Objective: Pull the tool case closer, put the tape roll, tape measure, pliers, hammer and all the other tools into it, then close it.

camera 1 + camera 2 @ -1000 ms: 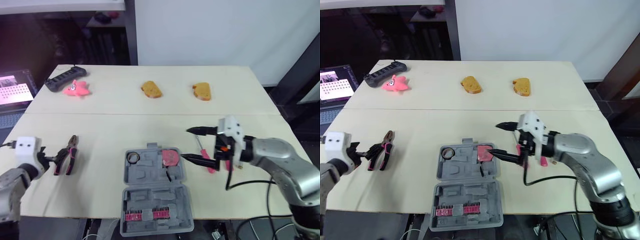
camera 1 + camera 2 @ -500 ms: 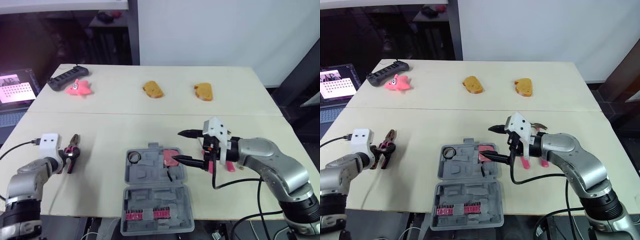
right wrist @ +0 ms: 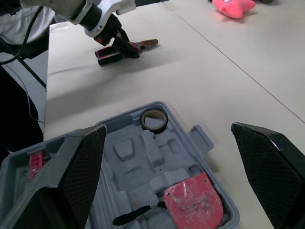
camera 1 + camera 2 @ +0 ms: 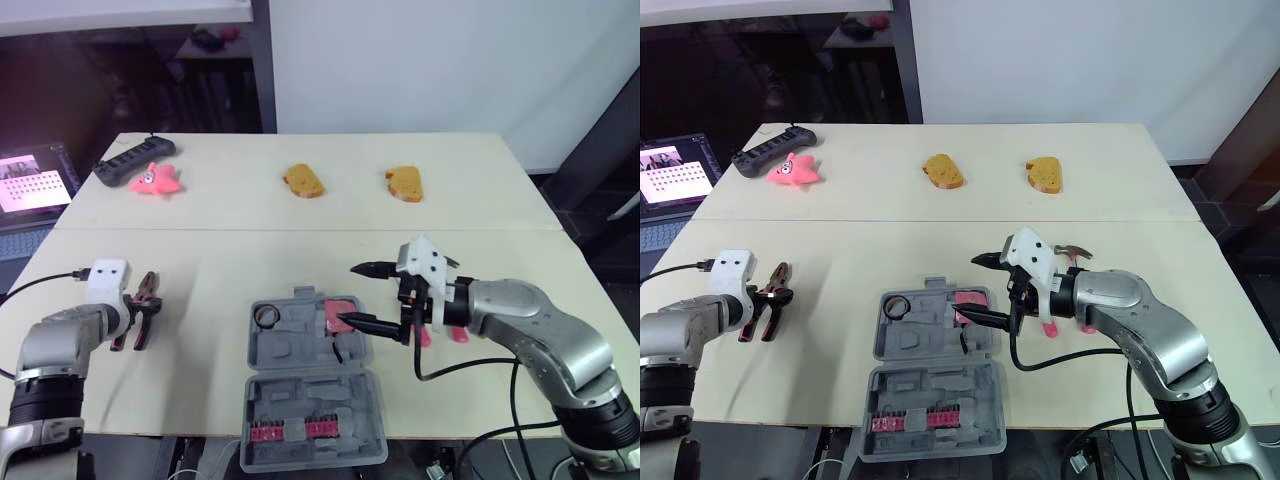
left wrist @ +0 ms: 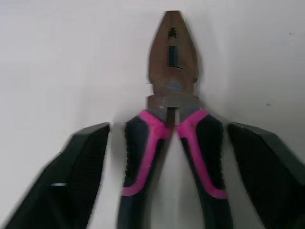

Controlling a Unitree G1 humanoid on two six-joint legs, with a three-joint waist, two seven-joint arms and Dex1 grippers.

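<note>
Left gripper [image 5: 167, 128] has advanced, jaws apart astride rubber-handled pliers [image 5: 171, 71]; right gripper [image 4: 347, 294] likewise apart.

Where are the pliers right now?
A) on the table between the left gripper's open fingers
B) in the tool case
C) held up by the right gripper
A: the pliers lie on the table, with the left gripper open on either side of their handles.

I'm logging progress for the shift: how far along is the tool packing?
Done: the case lies open at the near table edge, with the tape roll and tape measure in it. In hand: the open left pincer straddles the pliers on the table; the right pincer hangs open over the case. Left: pliers, the pink-handled tools beside the right pincer, closing the case.
</note>
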